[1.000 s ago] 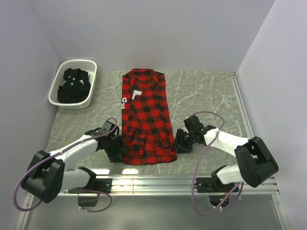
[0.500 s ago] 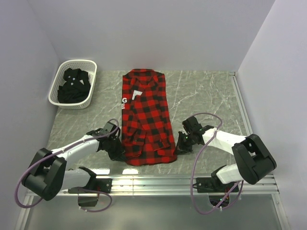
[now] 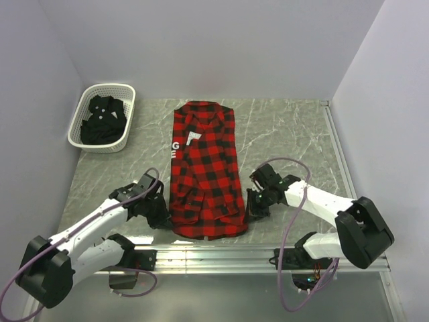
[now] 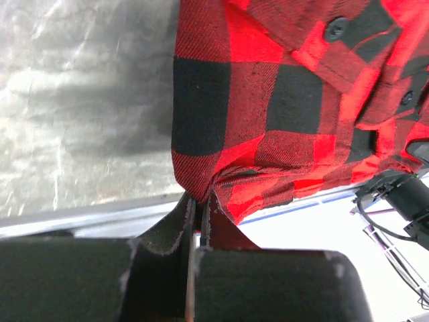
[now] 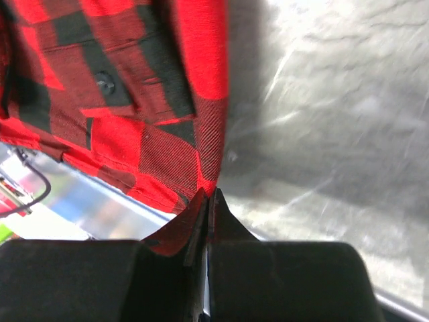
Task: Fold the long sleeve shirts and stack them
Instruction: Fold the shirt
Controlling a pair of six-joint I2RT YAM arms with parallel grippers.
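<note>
A red-and-black check long sleeve shirt [image 3: 204, 168] lies lengthwise down the middle of the table, sleeves folded in, collar at the far end. My left gripper [image 3: 163, 218] is shut on its near left hem corner [image 4: 194, 184]. My right gripper [image 3: 251, 213] is shut on the near right hem corner [image 5: 204, 181]. Both pinched corners are lifted slightly off the marble. A black long sleeve shirt [image 3: 102, 121] lies crumpled in the white basket [image 3: 79, 113] at the far left.
The metal rail of the table's near edge [image 3: 221, 256] runs just in front of both grippers. The basket stands against the left wall. Grey marble tabletop [image 3: 288, 134] lies bare to the right of the shirt, bounded by the right wall rail.
Both grippers closed on the hem corners of the check shirt. The shirt has slid a little toward the near edge, and the hem now stretches between the grippers.
</note>
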